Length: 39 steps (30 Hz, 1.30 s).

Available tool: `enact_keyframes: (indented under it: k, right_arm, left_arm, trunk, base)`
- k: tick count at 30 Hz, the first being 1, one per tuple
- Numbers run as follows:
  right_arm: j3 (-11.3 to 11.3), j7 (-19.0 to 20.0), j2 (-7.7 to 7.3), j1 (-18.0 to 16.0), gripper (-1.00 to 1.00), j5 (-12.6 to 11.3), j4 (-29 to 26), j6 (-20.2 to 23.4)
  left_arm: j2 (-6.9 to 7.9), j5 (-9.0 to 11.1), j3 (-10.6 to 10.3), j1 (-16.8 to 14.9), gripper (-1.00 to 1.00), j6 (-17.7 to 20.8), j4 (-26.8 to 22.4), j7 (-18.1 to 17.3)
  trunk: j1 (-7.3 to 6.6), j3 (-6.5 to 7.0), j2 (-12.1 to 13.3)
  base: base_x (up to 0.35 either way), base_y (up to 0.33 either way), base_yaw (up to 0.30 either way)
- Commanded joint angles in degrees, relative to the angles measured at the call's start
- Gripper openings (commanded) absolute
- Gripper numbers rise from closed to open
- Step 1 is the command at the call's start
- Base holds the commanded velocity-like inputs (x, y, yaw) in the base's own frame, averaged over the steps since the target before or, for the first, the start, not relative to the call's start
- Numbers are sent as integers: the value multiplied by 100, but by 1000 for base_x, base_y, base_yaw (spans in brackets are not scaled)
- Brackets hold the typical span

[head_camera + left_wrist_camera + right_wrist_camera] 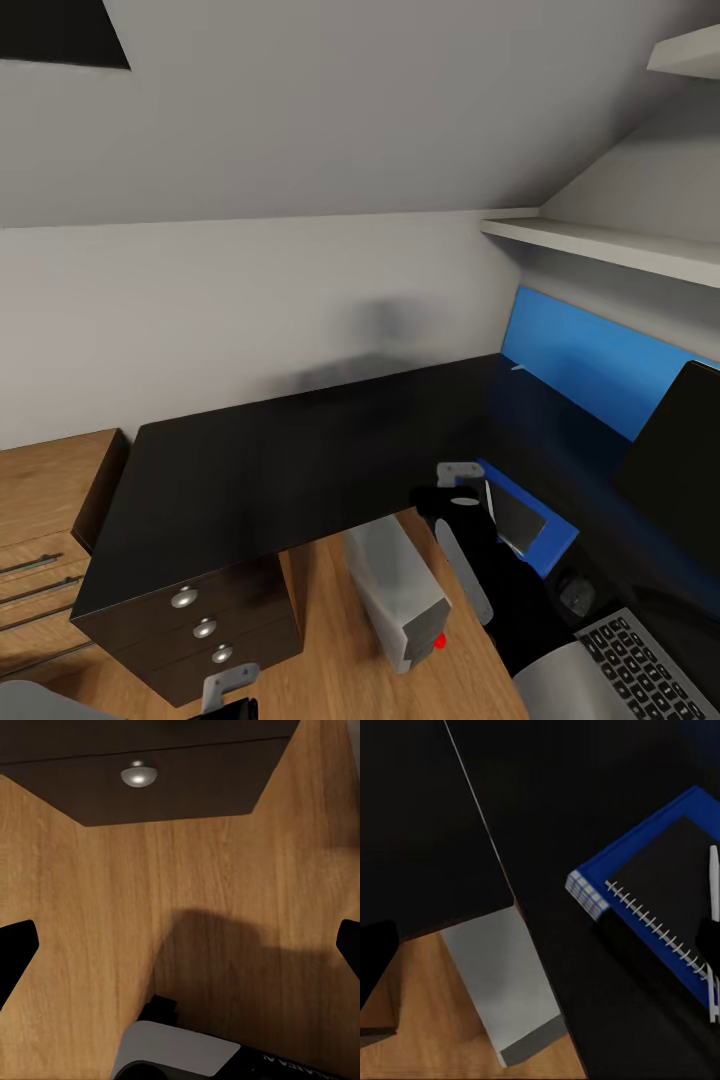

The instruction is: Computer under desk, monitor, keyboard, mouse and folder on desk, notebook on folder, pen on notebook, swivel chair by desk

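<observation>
At the far left of the head view stands a light-wood dresser (pixel 45 540) with bar handles, touching the end of the L-shaped black worktop (pixel 290 460). Under that end sit dark drawers (pixel 205 630) with round silver knobs. The left tool (pixel 180 945) hangs over the wood floor (pixel 97 907) near the lowest drawer, its fingers spread wide. Further right, the computer (pixel 395 590) stands on the floor under the worktop's inner corner. Just right of it the right tool (pixel 468 485) hovers above the worktop, fingers wide apart, gripping nothing. Beside it the blue folder (pixel 619 859) lies flat on the worktop, the notebook (pixel 671 885) stacked on it and the pen (pixel 712 881) on the notebook. Nearer lie the mouse (pixel 576 592) and the keyboard (pixel 655 665); the monitor (pixel 675 460) stands at the right before the blue back panel (pixel 590 360)
</observation>
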Motion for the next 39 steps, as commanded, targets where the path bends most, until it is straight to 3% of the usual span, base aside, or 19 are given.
enact_keyframes:
  k: [1,10,29,39]
  right_arm:
    - [15,-59,2,-5,100,-62,-19,18]
    - [25,-70,99,-4,100,-49,-54,12]
    - [24,-70,113,-4,100,-27,-25,-8]
    - [24,-62,113,-4,100,-21,-20,-25]
  left_arm:
    - [2,24,-24,-11,100,-32,-14,2]
    - [8,31,-108,-11,100,-32,-17,-22]
    - [14,34,-146,-11,100,-32,70,-13]
    - [15,34,-147,-11,100,-32,119,-7]
  trunk:
    - [1,-8,-7]
    - [1,17,-7]
    - [1,96,-7]
    - [1,99,-7]
  base:
    - [0,0,0]
    - [-119,0,120]
    - [-326,0,236]
    - [-337,0,56]
